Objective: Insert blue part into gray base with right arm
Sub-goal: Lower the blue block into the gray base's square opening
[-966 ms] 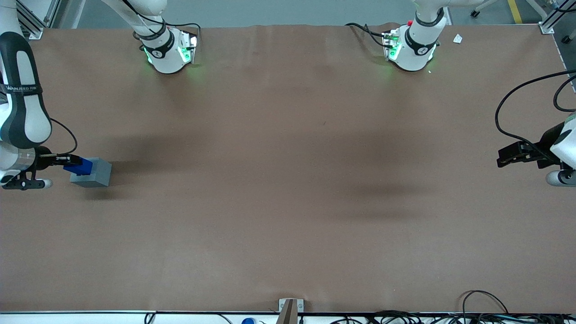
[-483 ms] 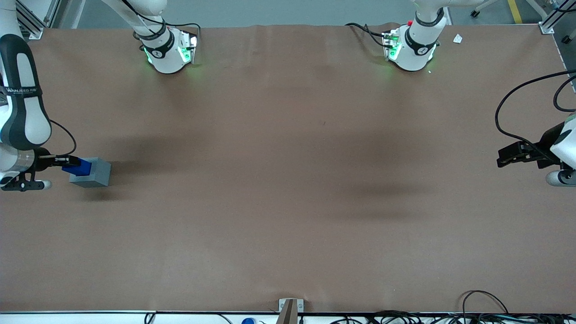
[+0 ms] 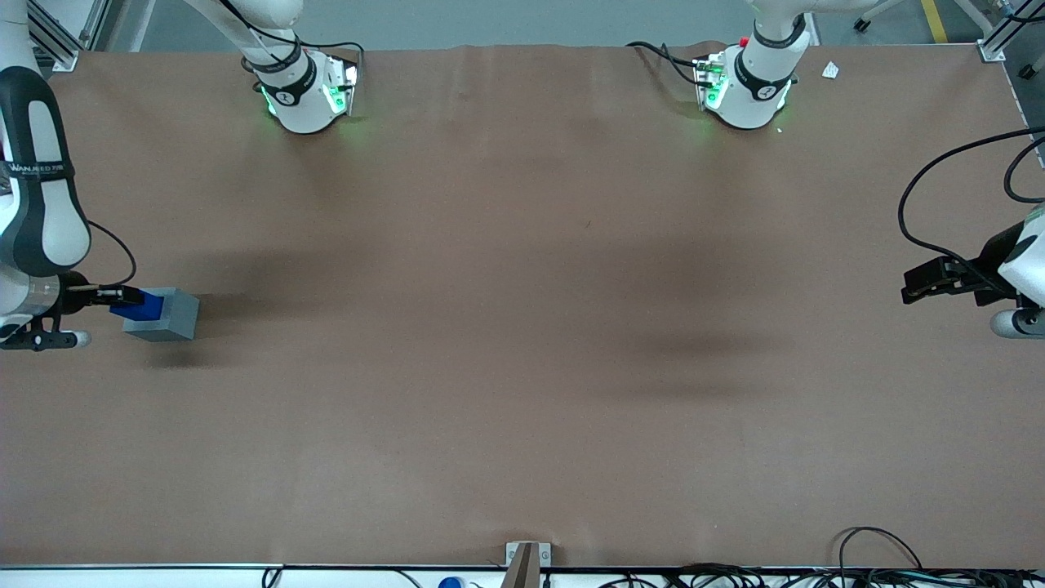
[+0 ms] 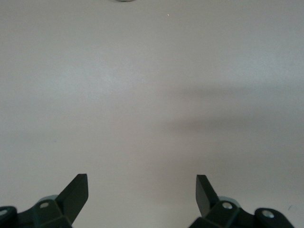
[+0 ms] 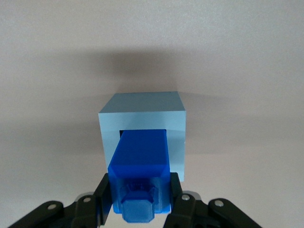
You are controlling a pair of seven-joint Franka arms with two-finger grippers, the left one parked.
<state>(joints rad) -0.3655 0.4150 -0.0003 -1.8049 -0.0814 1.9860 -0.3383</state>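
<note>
The gray base stands on the brown table near the working arm's end. My right gripper is shut on the blue part and holds it over the base's top. In the right wrist view the blue part sits between my black fingers, and its lower end reaches into the square recess of the gray base. The right arm, white with black panels, comes down beside the base.
Two white arm bases with green lights stand at the table's edge farthest from the front camera. A metal bracket and cables lie along the nearest edge.
My gripper has stayed at about the same height with the blue part, which still sits at the gray base. The base has stayed close to the working arm's end.
</note>
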